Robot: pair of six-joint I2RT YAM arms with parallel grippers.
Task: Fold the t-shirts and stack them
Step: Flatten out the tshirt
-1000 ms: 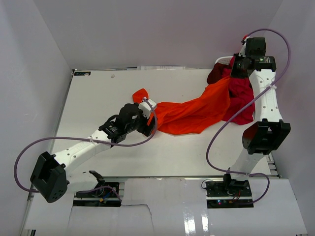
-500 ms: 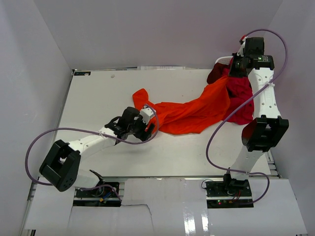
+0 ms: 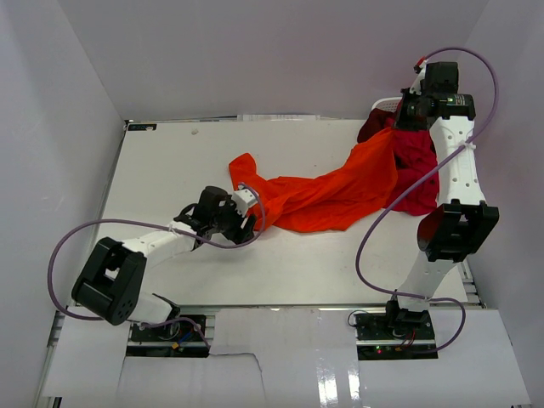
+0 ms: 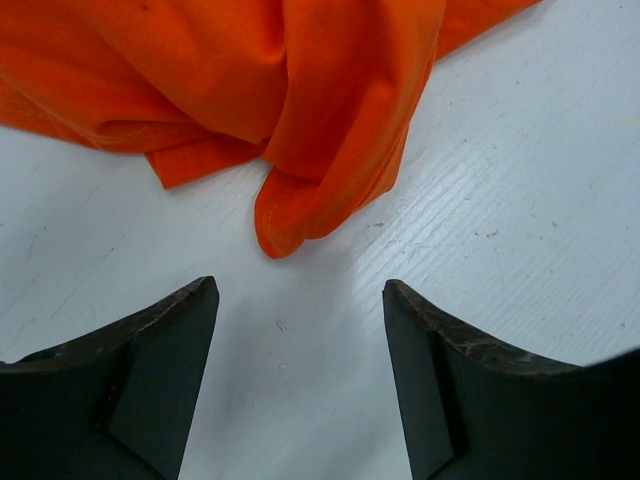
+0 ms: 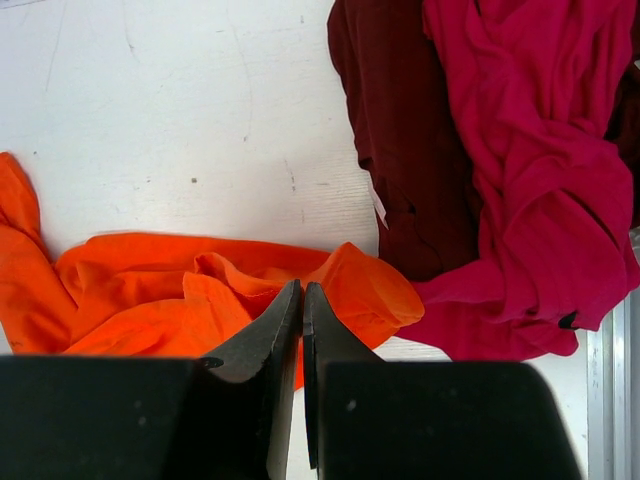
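**Item:** orange t-shirt (image 3: 327, 194), crumpled and strung out on the table (image 3: 170, 161) between the two grippers. We note its nearest fold just ahead of the left gripper (image 4: 300, 290), apart from the fingertips.

**Left gripper:** jaws wide, nothing between them.

**Right gripper** (image 5: 301, 288)**:** jaws pressed together, tips over the shirt's other end. We cannot tell whether cloth is pinched.

**Beyond and right of those tips:** maroon t-shirt (image 5: 400, 150) and crimson t-shirt (image 5: 530, 200), heaped and unfolded.

**Step, in our judgement:** spreading the orange shirt flat, with no fold made yet.

**Next move calls for:** the left gripper to advance, close on that near fold and draw it out.
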